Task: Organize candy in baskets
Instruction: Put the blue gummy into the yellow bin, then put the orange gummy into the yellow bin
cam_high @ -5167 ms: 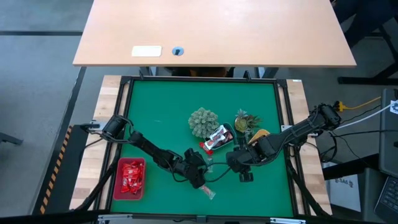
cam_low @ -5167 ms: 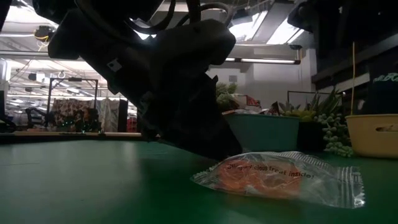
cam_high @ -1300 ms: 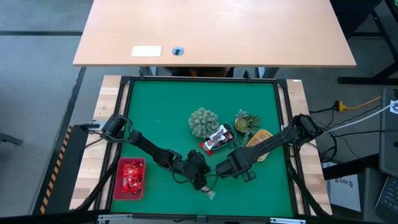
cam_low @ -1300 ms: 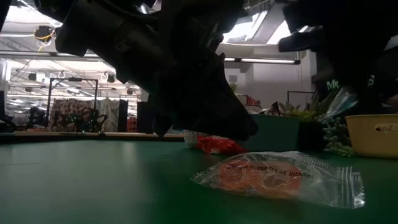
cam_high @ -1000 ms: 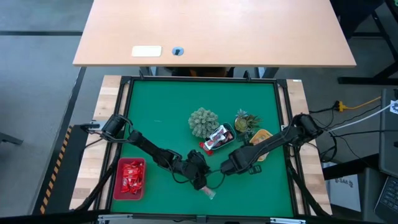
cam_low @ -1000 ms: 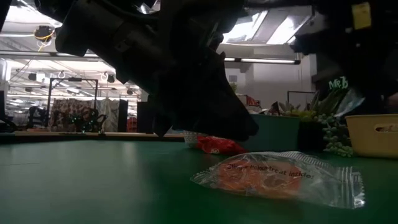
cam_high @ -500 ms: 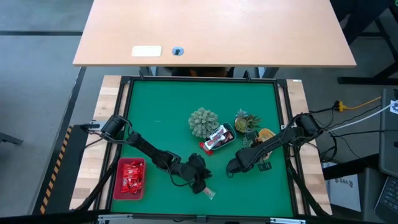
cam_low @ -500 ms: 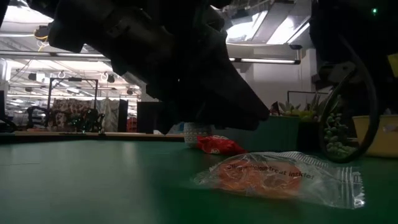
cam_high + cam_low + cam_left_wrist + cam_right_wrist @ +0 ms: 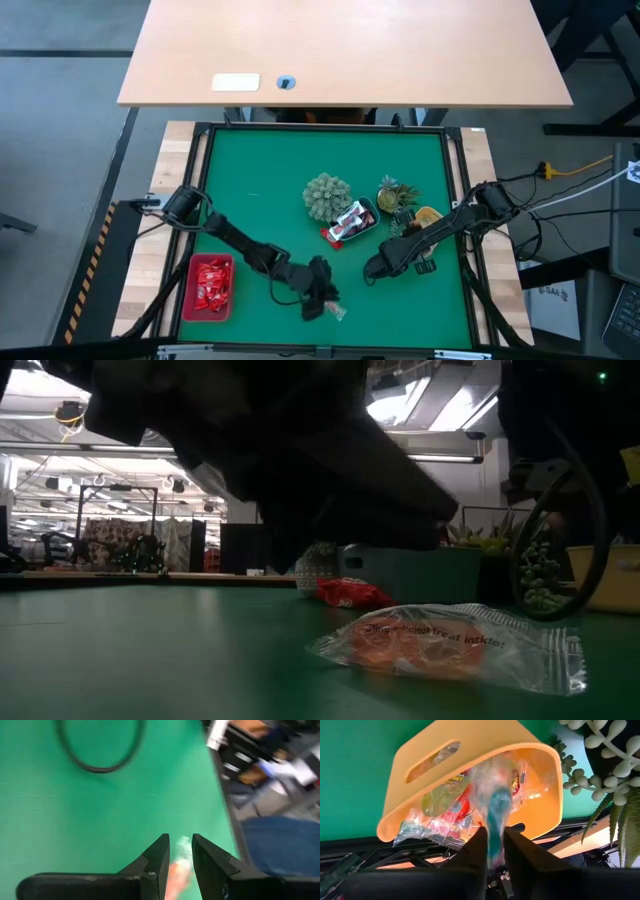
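Jaws of the left gripper [image 9: 179, 851] are held slightly apart just over a clear packet [image 9: 336, 312], which lies loose on the tabletop [image 9: 270, 190] beyond their tips. That arm is judged nearer; open green surrounds the packet. Farther off, the right gripper [image 9: 492, 845] pinches a blue-green sweet [image 9: 496, 820] over the yellow basket [image 9: 420, 755], beside the plant [image 9: 600, 750].
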Controlling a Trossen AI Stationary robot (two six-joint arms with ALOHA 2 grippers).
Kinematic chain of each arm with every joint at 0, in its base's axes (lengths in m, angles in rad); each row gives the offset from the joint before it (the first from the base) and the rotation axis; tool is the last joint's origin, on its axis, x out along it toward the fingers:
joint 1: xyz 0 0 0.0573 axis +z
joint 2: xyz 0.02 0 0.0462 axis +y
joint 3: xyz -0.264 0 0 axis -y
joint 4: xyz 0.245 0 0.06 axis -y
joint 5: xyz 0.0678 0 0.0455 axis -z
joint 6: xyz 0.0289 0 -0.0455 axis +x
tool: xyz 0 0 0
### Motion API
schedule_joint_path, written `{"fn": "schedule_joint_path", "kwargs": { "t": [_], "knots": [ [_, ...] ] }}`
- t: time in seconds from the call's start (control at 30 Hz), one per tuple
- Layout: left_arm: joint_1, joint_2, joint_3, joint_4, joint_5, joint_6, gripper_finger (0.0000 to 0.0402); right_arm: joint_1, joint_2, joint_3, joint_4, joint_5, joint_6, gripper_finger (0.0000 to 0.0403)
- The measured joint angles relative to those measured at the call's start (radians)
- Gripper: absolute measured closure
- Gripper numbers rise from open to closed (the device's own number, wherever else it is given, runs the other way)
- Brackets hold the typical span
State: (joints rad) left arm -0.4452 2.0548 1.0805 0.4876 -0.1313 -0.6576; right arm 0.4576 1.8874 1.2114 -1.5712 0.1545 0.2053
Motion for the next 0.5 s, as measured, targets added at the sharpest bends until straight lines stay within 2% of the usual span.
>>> {"fn": "schedule_joint_path", "kwargs": {
  "t": [0.1,0.23,0.37,0.5],
  "knots": [
    [-0.014,0.000,0.000,0.012,0.046,0.040,0.0323,0.000,0.000,0.000,0.000,0.000,0.000,0.0305],
    [-0.034,0.000,0.000,0.018,0.046,0.066,0.0309,0.000,0.000,0.000,0.000,0.000,0.000,0.0247],
    [-0.044,0.000,0.000,0.019,0.043,0.066,0.0269,0.000,0.000,0.000,0.000,-0.001,-0.001,0.0203],
    [-0.047,0.000,0.000,0.020,0.019,0.115,0.0222,0.000,0.000,0.000,0.000,-0.001,-0.004,0.0178]
  ]
}}
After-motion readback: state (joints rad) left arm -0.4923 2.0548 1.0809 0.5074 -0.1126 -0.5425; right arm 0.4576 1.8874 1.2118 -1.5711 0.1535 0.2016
